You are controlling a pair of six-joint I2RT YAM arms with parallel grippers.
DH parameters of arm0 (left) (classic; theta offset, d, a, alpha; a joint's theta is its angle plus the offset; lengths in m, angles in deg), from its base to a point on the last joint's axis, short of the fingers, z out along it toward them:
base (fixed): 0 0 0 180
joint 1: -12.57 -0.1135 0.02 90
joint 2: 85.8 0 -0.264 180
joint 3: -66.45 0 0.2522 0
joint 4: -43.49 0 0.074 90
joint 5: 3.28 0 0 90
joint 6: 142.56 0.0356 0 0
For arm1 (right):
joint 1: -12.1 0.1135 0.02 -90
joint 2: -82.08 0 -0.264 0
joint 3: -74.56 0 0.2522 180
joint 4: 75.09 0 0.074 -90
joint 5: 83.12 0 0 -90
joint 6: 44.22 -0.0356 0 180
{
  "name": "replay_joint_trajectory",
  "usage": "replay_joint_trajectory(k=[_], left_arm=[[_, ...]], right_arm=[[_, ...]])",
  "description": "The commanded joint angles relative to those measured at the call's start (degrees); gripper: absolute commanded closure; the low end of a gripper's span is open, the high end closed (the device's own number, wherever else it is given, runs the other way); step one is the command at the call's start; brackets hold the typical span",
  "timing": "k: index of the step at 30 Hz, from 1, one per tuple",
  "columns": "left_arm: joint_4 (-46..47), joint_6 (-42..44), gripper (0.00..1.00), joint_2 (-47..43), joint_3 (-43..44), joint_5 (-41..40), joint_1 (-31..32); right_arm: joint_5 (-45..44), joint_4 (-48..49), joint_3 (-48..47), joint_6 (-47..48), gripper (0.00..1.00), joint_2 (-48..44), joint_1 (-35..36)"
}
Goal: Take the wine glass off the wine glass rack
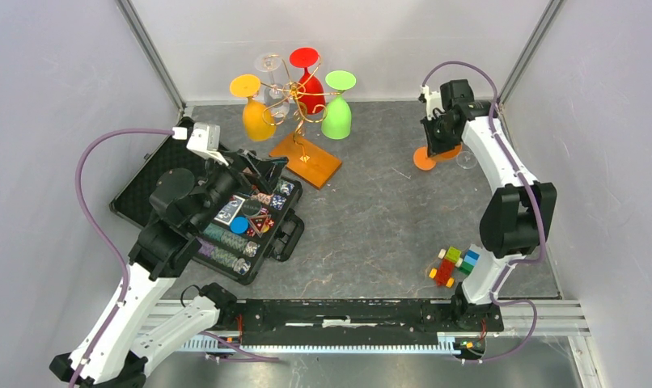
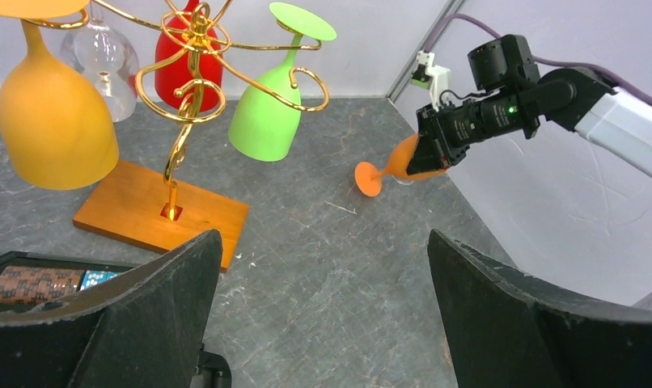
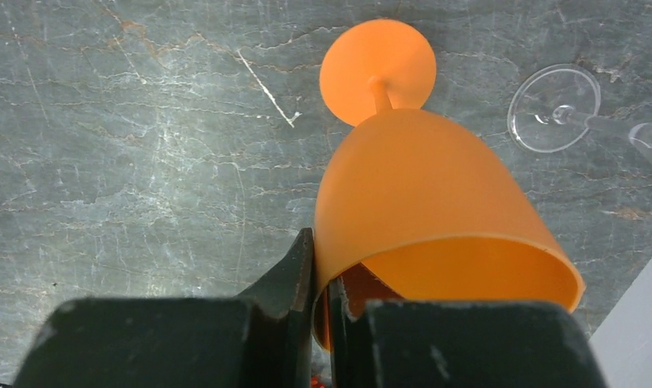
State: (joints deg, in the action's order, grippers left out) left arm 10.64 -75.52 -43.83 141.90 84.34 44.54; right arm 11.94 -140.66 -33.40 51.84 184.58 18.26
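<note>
The gold wire wine glass rack (image 1: 298,121) (image 2: 177,153) stands on its wooden base (image 1: 305,159) at the back. A yellow-orange (image 1: 256,117), a red (image 1: 310,90), a green (image 1: 336,117) and a clear glass (image 1: 272,69) hang from it upside down. At the back right an orange wine glass (image 1: 425,156) (image 3: 420,186) leans with its foot on the table. My right gripper (image 1: 440,141) (image 3: 323,242) is shut on its rim, one finger outside, one inside. My left gripper (image 1: 262,166) (image 2: 323,242) is wide open over the open poker chip case, in front of the rack and holding nothing.
A clear glass (image 1: 467,158) (image 3: 553,109) stands upright right of the orange one, close to the right wall. An open black case of poker chips (image 1: 226,218) sits under the left arm. Several coloured blocks (image 1: 455,265) lie near the right arm's base.
</note>
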Motion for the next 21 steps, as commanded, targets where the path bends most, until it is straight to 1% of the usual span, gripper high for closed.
replay_joint_trajectory(k=[1,4,6,13,15,18,21], left_arm=[[0.8,2.48,0.0,0.16,-0.51,1.14,0.12],[0.64,2.53,0.0,0.22,-0.5,1.14,0.11],[0.46,2.65,0.0,0.12,-0.52,1.05,0.11],[0.64,2.4,0.0,-0.02,-0.85,0.96,0.18],[0.7,2.6,0.0,-0.11,-0.94,0.88,0.12],[0.9,2.66,0.0,-0.04,-1.38,0.12,0.11],[0.99,2.49,0.0,0.33,-1.48,-0.26,0.11]], right_arm=[[-0.75,-1.48,-4.2,1.23,0.88,0.79,-0.92],[-1.95,-1.84,-4.19,1.33,0.9,1.76,-1.31],[-2.71,-2.39,-4.57,1.44,0.94,2.24,-1.49],[-4.4,-2.42,-5.05,1.77,0.94,3.95,-1.62],[-4.62,-2.87,-5.86,1.6,0.91,4.81,-1.57],[-4.55,-2.87,-6.3,1.67,0.79,4.73,-1.66],[-4.71,-2.71,-6.6,1.67,0.7,4.38,-1.73]])
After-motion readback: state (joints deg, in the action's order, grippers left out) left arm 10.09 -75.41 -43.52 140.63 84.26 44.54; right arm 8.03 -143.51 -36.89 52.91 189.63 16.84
